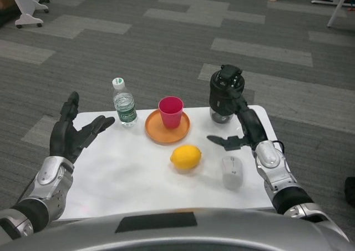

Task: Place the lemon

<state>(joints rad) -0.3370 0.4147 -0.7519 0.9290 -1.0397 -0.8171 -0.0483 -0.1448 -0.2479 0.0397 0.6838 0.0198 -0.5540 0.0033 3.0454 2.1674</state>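
A round, firm yellow lemon (186, 157) lies free on the white counter (127, 173), below an orange plate (158, 132). It would likely roll; cupping its sides is advised. Both hands, left hand (75, 133) and right hand (239, 130), are seen with fingers spread, holding nothing.

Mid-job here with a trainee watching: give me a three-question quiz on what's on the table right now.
1. True or false: the right robot hand is holding the yellow lemon.
2. What does the pink plastic cup stand on? A) the white table B) the round orange plate C) the white computer mouse
3. Fill in: the clear plastic water bottle has a ____ cap.

Key
1. False; the lemon lies alone on the white table, the robot hand apart from it.
2. B, the round orange plate.
3. White.
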